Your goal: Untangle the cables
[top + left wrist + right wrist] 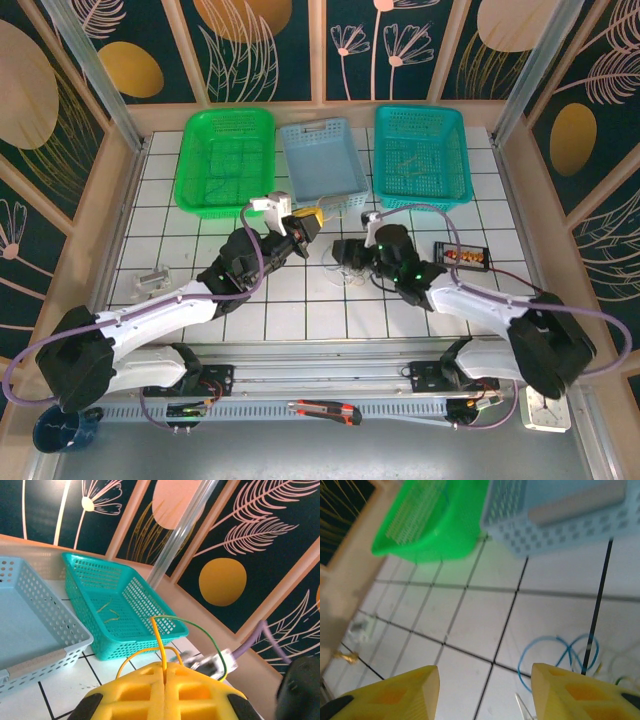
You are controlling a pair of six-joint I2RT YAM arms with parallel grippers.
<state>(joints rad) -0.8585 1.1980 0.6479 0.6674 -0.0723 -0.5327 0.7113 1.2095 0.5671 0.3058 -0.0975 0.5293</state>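
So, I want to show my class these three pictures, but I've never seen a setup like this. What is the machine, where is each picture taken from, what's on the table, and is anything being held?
These are two robot arms bolted at the near edge of a white tiled table. The overhead picture looks down from above and behind them. The other two come from small cameras on each wrist, so the yellow blocks at the bottom are that arm's own fingers.

At the far side sit three baskets: a green basket, a light blue basket and a teal basket.

The left end effector is shut on thin cables: an orange wire and a green wire rise from between its pads. The right end effector is open, above a loose blue wire lying on the table.
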